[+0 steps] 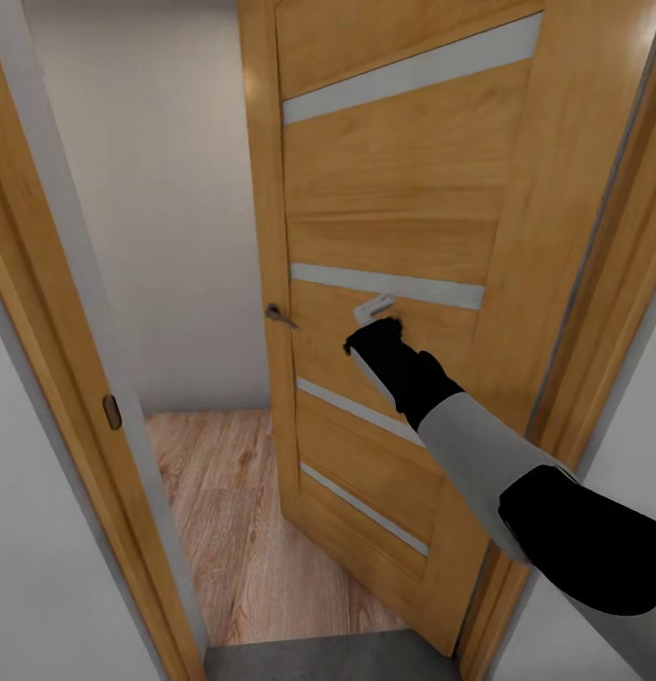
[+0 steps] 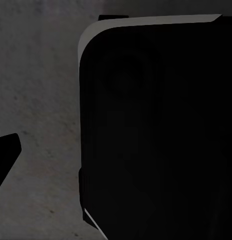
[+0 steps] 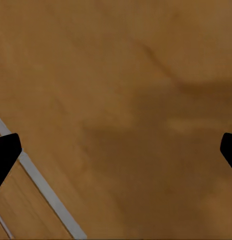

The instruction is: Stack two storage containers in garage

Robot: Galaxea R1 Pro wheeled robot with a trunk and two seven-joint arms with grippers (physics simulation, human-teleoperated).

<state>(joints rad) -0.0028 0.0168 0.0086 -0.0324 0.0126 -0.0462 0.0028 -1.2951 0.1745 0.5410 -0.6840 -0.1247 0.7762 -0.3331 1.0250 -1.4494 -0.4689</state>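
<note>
The two storage containers are out of view. I stand at a doorway with a wooden door (image 1: 394,208) that is partly swung open. My right arm reaches forward, and my right gripper (image 1: 373,322) is up against the door's face, to the right of its lever handle (image 1: 279,315). In the right wrist view the right gripper (image 3: 116,150) is open, its dark fingertips (image 3: 5,155) far apart with door panel between them. In the left wrist view my left gripper (image 2: 116,150) hangs over dark grey concrete floor (image 2: 40,100), one fingertip (image 2: 5,155) at the picture's edge.
Light wood-plank floor (image 1: 233,511) and a pale wall (image 1: 148,189) lie beyond the gap. The left door frame (image 1: 44,312) and right jamb (image 1: 593,312) stand close on both sides. A strip of grey floor (image 1: 328,657) lies at the threshold. A black robot part (image 2: 156,130) sits beside the left gripper.
</note>
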